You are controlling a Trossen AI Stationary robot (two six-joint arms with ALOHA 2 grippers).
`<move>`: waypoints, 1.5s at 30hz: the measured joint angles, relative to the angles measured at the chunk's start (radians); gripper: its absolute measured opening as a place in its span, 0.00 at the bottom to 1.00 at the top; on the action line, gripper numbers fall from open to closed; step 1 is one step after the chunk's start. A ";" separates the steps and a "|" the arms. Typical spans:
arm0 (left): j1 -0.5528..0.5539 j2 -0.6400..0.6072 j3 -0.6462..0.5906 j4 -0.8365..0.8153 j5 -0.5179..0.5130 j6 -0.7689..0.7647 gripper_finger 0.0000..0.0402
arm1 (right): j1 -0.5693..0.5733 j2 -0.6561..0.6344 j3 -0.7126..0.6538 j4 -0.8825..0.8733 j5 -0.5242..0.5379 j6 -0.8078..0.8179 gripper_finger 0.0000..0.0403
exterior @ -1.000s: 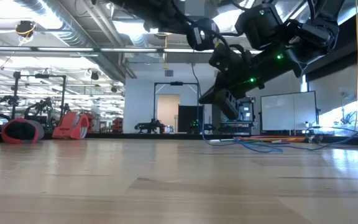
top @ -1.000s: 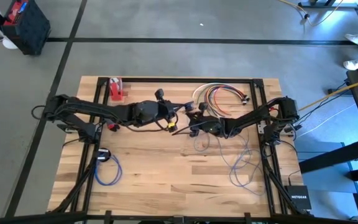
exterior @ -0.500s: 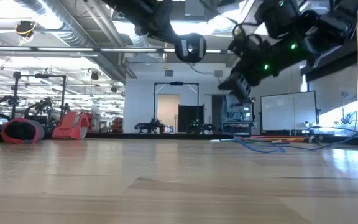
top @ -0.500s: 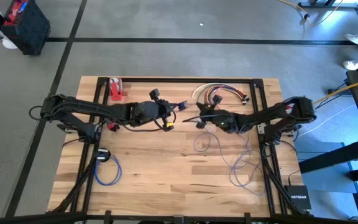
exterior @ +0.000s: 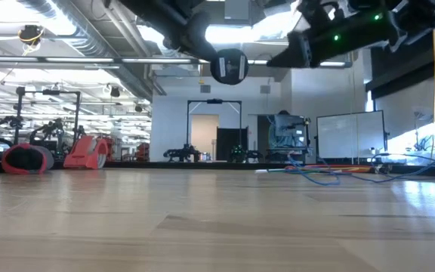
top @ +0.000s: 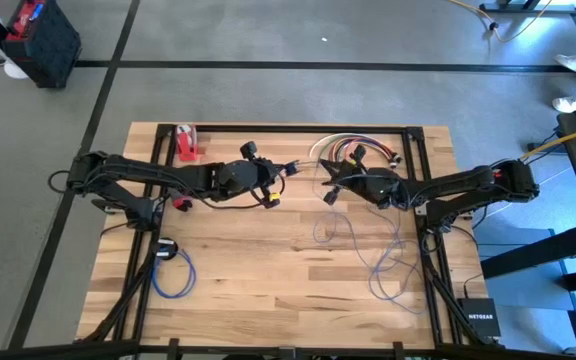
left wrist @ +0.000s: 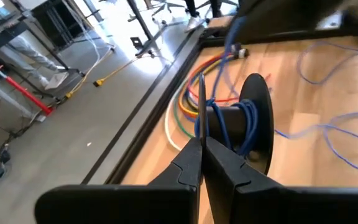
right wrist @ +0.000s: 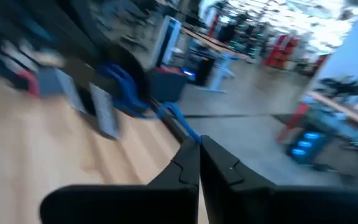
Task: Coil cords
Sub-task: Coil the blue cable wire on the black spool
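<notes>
Near the upper middle of the high view, the left gripper [top: 280, 172] has its jaws closed on a black spool [left wrist: 253, 121], so the blue cord [top: 383, 262] can wind on it. The right gripper [top: 330, 188], jaws closed on this cord, guides it; the loose rest lies on the tabletop [top: 268, 290] at lower right.

Red fixture [top: 186, 143] at table's [top: 268, 290] far edge; black Netgear box [top: 479, 318] near corner

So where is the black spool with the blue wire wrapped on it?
The black spool is held up off the table in the left gripper, near the table's far middle. The colourful cords and the right gripper are just to its right.
</notes>
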 joint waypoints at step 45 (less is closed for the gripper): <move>0.007 0.036 0.001 0.121 0.004 -0.034 0.01 | 0.001 0.336 0.286 -0.272 -0.119 0.144 0.01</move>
